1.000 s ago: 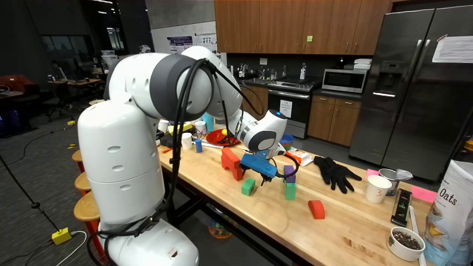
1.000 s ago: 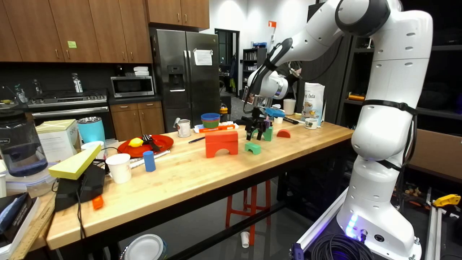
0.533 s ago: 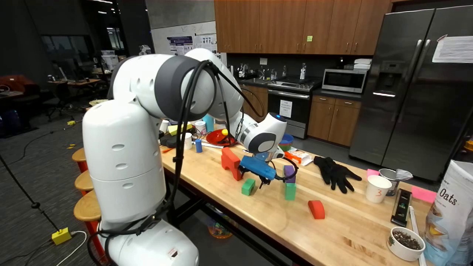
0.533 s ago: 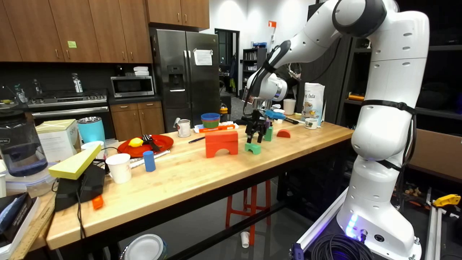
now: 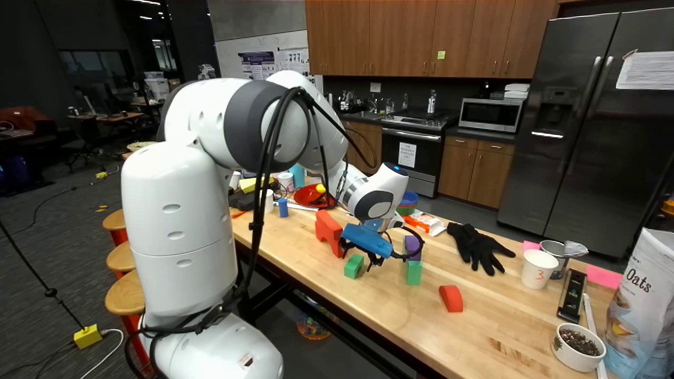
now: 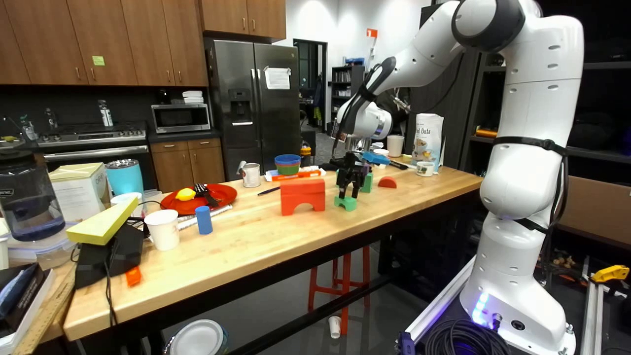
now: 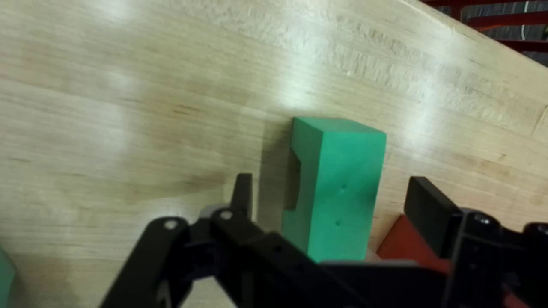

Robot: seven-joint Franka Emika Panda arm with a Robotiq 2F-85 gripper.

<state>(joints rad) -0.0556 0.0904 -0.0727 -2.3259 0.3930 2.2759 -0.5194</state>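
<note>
As the gripper [image 7: 335, 201] comes lower and nearer, its fingers starting to close, the green arch block [image 7: 347, 184] appears between them in the wrist view.
The block rests on the table [image 6: 236, 249], in my judgement lined up but not gripped yet; the arm [image 5: 179, 226] reaches out bent above it, fingers pointing downward, near the red arch block [image 6: 302, 192].

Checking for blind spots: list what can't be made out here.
Wrist view: lower end of the green arch block, partly covered by the gripper.
Wrist view: the red arch block, mostly behind the gripper.
Wrist view: nearly all of another green block, beyond the left edge.
In an exterior view: the oats bag, cut by the right edge.
In an exterior view: text on the wall poster, too small.
</note>
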